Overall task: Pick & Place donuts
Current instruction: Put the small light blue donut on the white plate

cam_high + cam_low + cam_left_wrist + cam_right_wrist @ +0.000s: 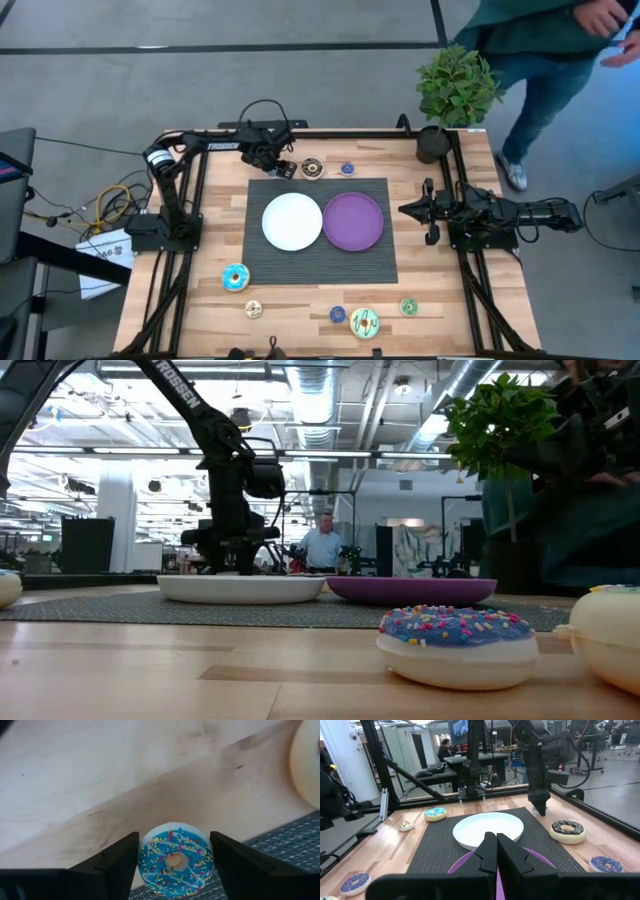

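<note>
Nearest the low camera sits a donut (457,643) with blue icing, bright sprinkles and a pale base, on the bare wood in front of the mat (320,232). More donuts lie along that same near edge: a big blue one (236,278), a tan one (254,309) and a green one (409,306). On the mat are the white plate (292,221) and purple plate (352,221). At the mat's far edge the left gripper (172,857) is clamped around a blue sprinkled donut (174,859). A brown donut (313,168) is beside it. The right gripper (497,851) waits, fingers pressed together, off the mat's right side.
</note>
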Controlling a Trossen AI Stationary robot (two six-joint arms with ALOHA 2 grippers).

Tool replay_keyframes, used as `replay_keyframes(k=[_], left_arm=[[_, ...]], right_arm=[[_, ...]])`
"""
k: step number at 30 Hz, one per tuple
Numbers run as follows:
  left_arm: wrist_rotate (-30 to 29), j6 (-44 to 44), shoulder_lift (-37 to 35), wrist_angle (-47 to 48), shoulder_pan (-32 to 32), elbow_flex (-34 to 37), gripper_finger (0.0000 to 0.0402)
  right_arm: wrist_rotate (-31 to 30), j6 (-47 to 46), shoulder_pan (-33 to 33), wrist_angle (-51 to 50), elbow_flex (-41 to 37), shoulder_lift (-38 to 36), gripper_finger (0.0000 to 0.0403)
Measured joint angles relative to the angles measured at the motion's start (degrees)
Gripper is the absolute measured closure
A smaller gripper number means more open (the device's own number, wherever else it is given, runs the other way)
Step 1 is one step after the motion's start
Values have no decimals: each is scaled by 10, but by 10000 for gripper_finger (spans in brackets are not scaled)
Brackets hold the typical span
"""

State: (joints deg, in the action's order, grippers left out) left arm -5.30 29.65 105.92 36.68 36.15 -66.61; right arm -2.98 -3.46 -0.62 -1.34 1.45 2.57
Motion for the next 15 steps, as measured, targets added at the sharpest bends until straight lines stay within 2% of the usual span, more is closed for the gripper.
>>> replay_keyframes(k=[8,15], left_arm=[[23,0,-38,5,-7,0,166],[30,-4,-99,17,-45,0,166]], right_arm=[[0,0,0,0,0,0,403],[0,0,0,0,0,0,403]])
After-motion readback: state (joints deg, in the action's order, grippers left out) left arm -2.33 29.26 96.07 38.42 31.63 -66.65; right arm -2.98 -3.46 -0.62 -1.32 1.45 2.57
